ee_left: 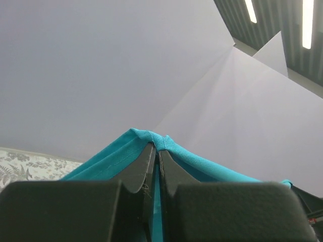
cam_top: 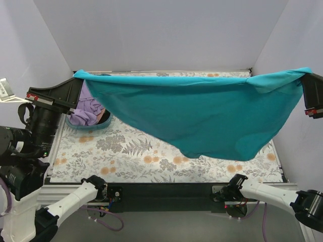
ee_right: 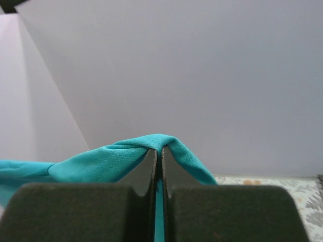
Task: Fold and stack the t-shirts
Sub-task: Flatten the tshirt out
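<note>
1. Floral tabletop (cam_top: 126, 156) lies below; the teal t-shirt (cam_top: 202, 116) hangs stretched above it;
2. Left gripper (ee_left: 157, 150) and right gripper (ee_right: 159, 151) are pinched closed on opposite corners;
3. Soft, light cloth sags mid-span; seamed edges look the safest hold.

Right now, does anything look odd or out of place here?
Nothing spilled or damaged. The teal-blue t-shirt hangs in the air, held by the left gripper and right gripper, sagging lowest right of centre.
</note>
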